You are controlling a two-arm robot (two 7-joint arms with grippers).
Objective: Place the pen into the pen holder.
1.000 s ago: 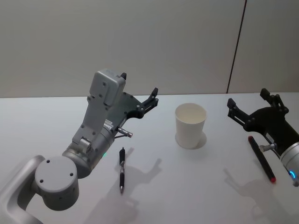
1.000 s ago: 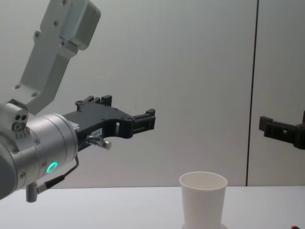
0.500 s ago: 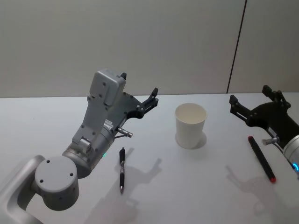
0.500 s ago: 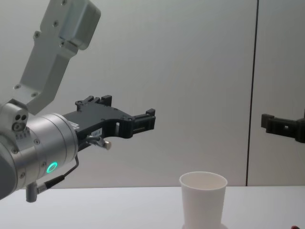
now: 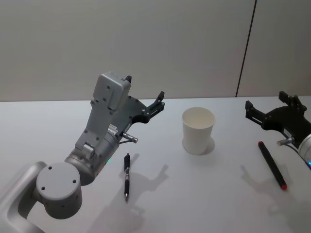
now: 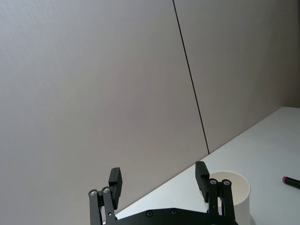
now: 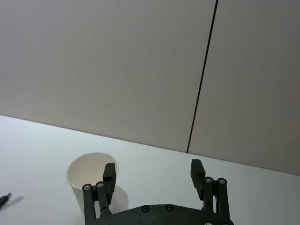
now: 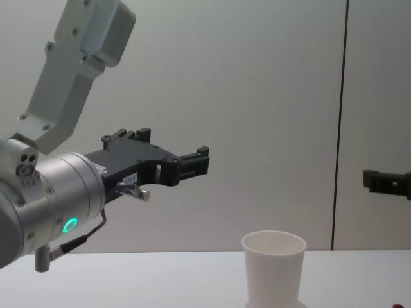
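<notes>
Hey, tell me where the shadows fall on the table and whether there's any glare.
Head view: the left gripper and right gripper each cast a soft, faint shadow on the table, nearer the robot; the cup casts a short one at its base. Chest view: the cup is evenly lit, with no glare.

A plain pale grey wall is spanning the whole back of the scene, matte and bare. A thin dark seam is running down it right of centre, dividing it into two panels. A smooth white surface is stretching forward from the foot of the wall. Even, soft light is falling from above and laying faint grey shadows on the surface.
</notes>
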